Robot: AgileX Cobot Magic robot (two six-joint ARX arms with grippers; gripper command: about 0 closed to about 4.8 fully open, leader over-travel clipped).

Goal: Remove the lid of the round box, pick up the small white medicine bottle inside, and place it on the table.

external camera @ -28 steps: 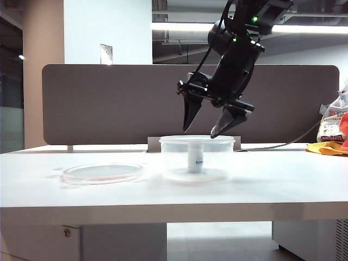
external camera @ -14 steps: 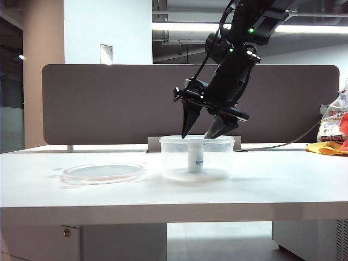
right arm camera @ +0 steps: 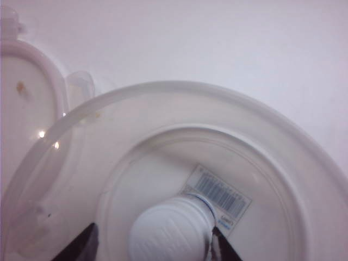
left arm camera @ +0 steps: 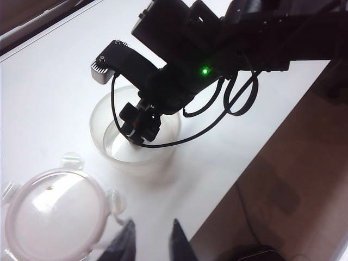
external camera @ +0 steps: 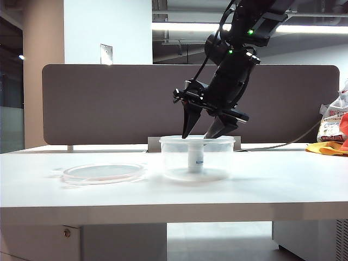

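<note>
While the table (external camera: 283,185) carries everything, the round box (external camera: 197,157) stands open near its middle, and the lid (external camera: 103,173) lies flat on the table well to the left of it, out of the way so the box mouth is free. Inside the box the small white medicine bottle (external camera: 195,155) stands upright on the floor of the tub.

Above it, the right gripper (external camera: 204,131) points down with its fingertips at the rim; its jaws are parted and holding nothing, one on each side of the bottle's cap in the right wrist view (right arm camera: 168,234), placed, I judge, to close on the bottle once lower.

Off to the side, the left gripper (left arm camera: 152,242) hangs above the table edge beside the lid, fingers a little apart and empty, leaving room for the other arm.
</note>
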